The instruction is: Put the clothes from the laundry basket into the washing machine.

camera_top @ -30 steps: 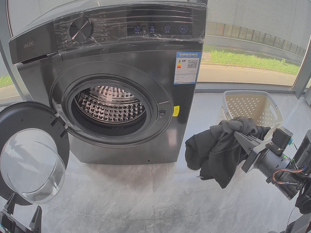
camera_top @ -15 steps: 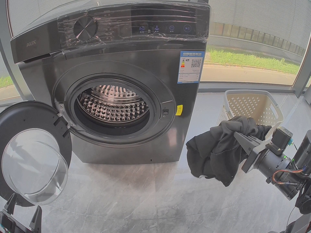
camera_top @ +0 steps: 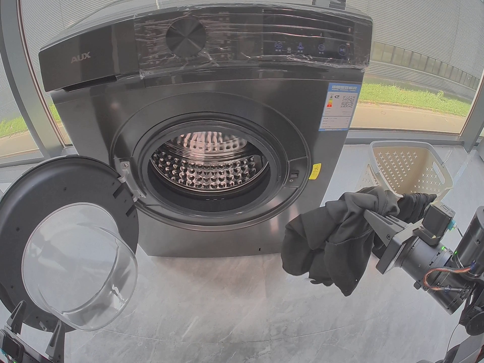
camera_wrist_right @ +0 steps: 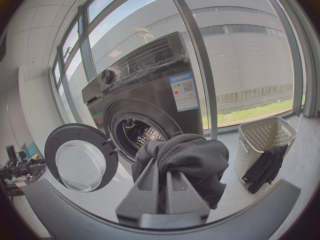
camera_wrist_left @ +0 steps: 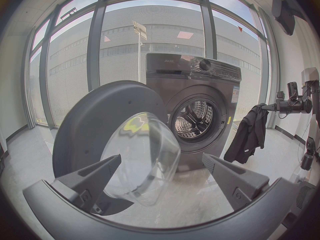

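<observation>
Big glossy grey washing machine stands ahead and left of the right claw, its dimpled steel drum gaping. The round door, with its clear bulging glass, hangs wide just in front of the left claw, whose fingers are spread. The cream perforated laundry basket sits just beyond the right claw, with a dark cloth draped over its rim. The right claw pinches a limp, crumpled black garment, which dangles clear of the floor.
</observation>
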Robot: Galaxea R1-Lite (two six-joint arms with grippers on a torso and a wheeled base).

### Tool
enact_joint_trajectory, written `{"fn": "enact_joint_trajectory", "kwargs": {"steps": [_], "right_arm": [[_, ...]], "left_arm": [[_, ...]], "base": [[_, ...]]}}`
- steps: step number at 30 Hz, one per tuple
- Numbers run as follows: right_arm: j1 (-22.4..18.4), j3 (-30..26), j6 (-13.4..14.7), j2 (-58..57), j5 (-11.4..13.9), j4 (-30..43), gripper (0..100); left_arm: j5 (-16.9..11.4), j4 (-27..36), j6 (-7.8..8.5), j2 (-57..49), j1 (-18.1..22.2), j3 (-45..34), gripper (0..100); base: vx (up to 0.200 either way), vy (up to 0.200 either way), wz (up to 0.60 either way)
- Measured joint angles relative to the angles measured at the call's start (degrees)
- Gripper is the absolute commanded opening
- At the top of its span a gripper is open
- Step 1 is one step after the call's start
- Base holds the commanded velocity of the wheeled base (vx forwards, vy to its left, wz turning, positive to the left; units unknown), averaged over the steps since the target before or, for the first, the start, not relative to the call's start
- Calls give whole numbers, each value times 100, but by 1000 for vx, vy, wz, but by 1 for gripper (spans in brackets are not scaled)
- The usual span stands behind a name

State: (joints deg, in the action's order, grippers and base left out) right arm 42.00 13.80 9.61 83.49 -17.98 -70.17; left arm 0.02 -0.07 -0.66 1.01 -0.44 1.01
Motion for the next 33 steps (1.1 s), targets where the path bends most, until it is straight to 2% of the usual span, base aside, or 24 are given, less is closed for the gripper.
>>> {"fn": "enact_joint_trajectory", "kwargs": {"steps": [33], "right_arm": [[166,-94,68,0,41,23,0]], "left_arm": [[5,0,-2,0,9,0,100]], "base": [[0,0,0]]}}
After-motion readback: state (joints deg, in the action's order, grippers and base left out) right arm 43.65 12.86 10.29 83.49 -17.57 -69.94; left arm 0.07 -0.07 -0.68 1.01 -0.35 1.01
